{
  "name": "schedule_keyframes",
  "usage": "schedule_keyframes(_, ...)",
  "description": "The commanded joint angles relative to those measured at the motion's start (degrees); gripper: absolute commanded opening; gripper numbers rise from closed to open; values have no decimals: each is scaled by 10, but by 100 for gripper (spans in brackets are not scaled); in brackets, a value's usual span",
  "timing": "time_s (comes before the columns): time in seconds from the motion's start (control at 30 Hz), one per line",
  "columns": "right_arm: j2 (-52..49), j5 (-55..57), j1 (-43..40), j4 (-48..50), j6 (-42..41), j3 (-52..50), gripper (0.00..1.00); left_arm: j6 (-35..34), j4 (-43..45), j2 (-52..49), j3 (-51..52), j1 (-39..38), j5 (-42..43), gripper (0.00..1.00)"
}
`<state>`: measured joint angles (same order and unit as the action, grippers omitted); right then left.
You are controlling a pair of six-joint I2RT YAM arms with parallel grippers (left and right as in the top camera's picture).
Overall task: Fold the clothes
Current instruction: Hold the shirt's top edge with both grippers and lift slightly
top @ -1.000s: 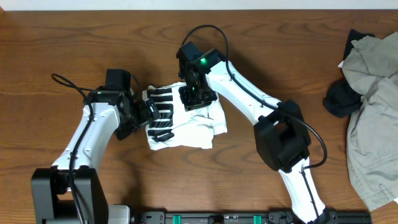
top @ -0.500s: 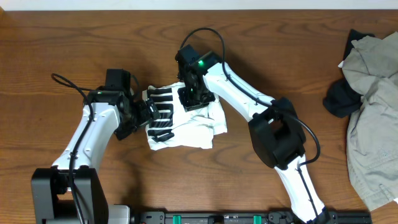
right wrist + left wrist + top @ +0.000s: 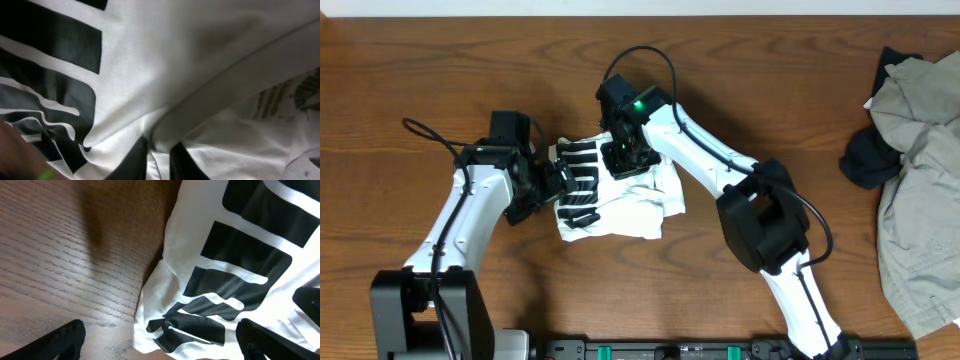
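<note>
Bunched white tee (image 3: 630, 210), blk lettering

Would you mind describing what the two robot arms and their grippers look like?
Both the left arm and the right arm have white tubular links with bulky black joint housings. A thin black left cable and right cable loop off them. A green light glows near the right wrist. The left gripper and right gripper have black fingers.

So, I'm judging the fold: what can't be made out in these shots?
Right wrist: how many layers of the shirt the right gripper pinches; too close, fingers cut by the bottom edge.
Left wrist: fingers of the left gripper, mostly cut by the bottom edge.
Overhead: grey clothes, cut by the right edge.
</note>
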<state>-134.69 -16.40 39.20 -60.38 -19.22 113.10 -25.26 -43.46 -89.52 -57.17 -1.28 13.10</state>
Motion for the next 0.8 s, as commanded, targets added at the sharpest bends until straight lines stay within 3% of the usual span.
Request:
schedule_keyframes(0.0,-4,6,5,2,-7,-5,7,5,-2,-6,-11,3,-8,98)
schedule_keyframes(0.07,-4,13,5,1,-11,-5,1,5,-2,-6,-11,3,-8,98)
schedule_keyframes(0.77,-4,35,-36,-24,-14,25,1,5,-4,-6,-10,3,-8,98)
